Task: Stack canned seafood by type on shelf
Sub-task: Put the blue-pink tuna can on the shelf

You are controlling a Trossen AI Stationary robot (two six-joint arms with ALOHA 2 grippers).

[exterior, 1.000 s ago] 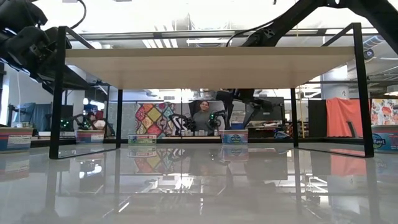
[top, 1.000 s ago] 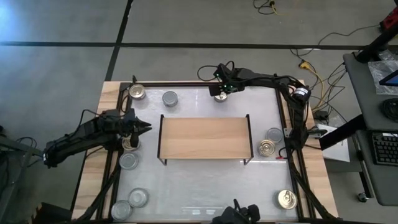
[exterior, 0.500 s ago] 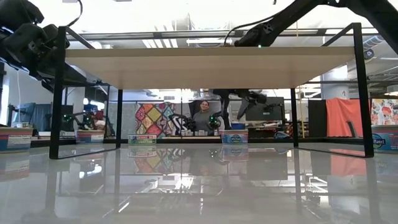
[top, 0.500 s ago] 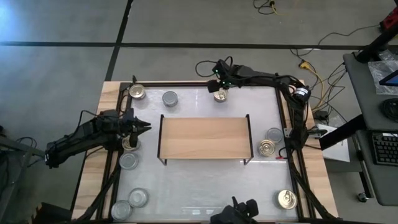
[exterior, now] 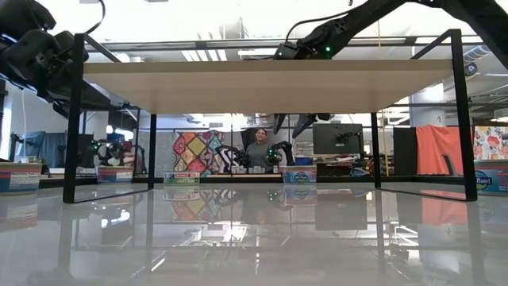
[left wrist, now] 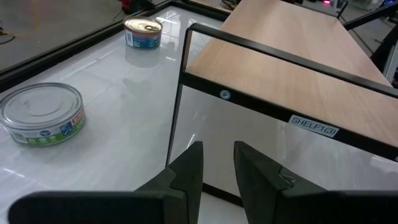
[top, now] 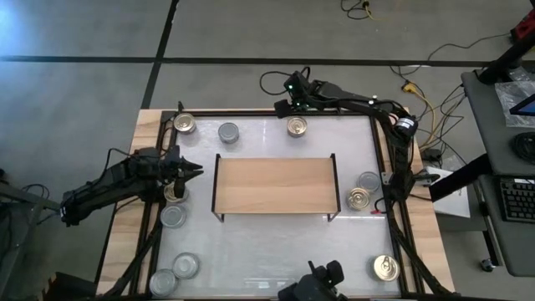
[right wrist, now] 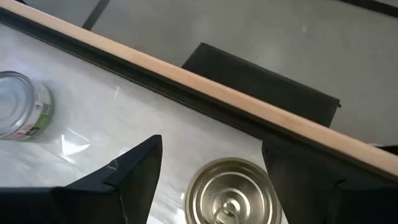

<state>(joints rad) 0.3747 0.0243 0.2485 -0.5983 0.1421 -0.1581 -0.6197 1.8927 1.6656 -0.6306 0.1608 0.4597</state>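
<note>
My open fingers over a gold-topped can at the table's edge

My right gripper (right wrist: 208,180) hangs above the white tabletop (right wrist: 93,118) with its two dark fingers (right wrist: 134,168) spread wide, and a gold-topped can (right wrist: 233,196) with ribbed rings sits upright between them, touching neither as far as I can tell. Off to one side stands a silver-topped can (right wrist: 22,106) with a green and white label, cut by the frame. The table's wooden border (right wrist: 205,84) runs across beyond a dark strip, with grey floor (right wrist: 280,37) and a dark flat shape past it.
</note>
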